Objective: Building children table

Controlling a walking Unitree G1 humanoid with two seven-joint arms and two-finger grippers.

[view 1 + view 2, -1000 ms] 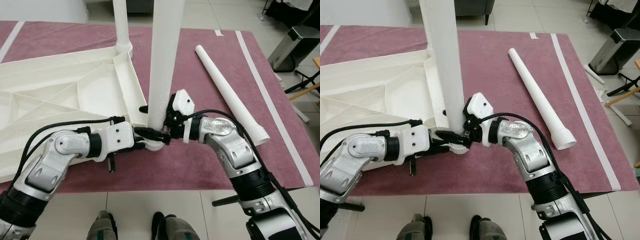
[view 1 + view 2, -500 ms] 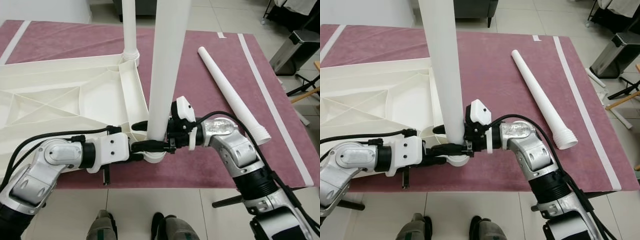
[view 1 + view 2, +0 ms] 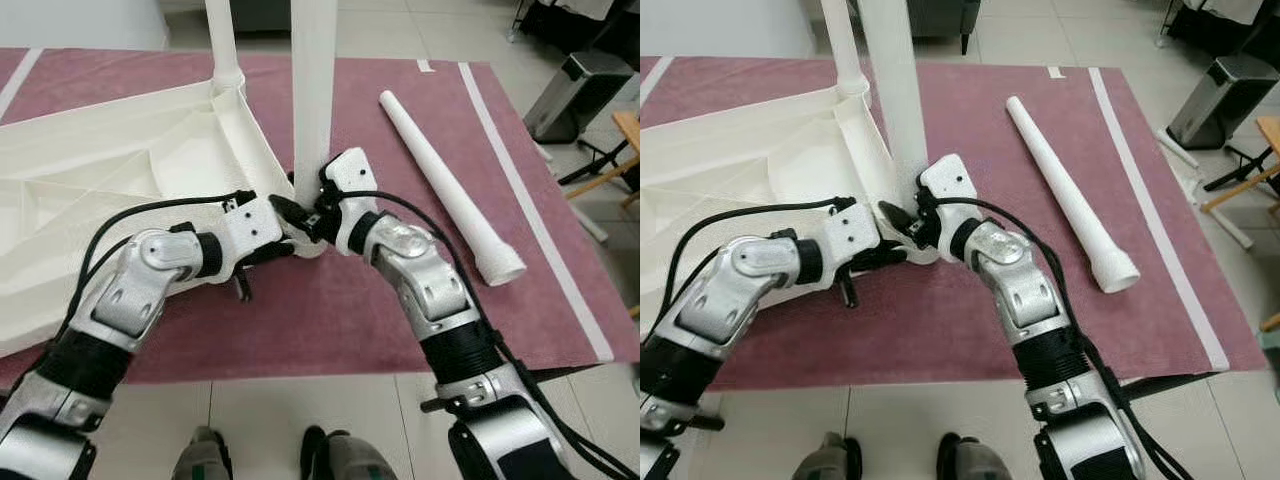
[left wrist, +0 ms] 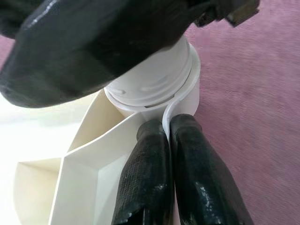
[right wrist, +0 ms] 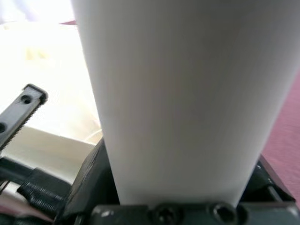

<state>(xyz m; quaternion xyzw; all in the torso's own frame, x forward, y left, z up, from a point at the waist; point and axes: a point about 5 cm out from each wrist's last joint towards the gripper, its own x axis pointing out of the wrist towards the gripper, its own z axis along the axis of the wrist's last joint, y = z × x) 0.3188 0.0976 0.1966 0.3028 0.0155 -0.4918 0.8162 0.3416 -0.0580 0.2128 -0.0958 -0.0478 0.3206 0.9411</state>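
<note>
An upside-down white tabletop lies on a maroon rug. One white leg stands in its far corner. A second leg stands upright in the near corner socket. My right gripper is shut on this leg's base, and the leg sits between its black fingers. My left gripper is shut on the thin rim of that socket, just below the leg's threaded end. A third leg lies loose on the rug to the right.
White tape lines run along the rug's right side. A grey bin and a wooden chair leg stand on the tile floor at the far right. My feet are at the rug's near edge.
The whole view has shifted. My right wrist has turned around the upright leg, its white housing now to the right of it. The left gripper stays at the socket, its arm more angled.
</note>
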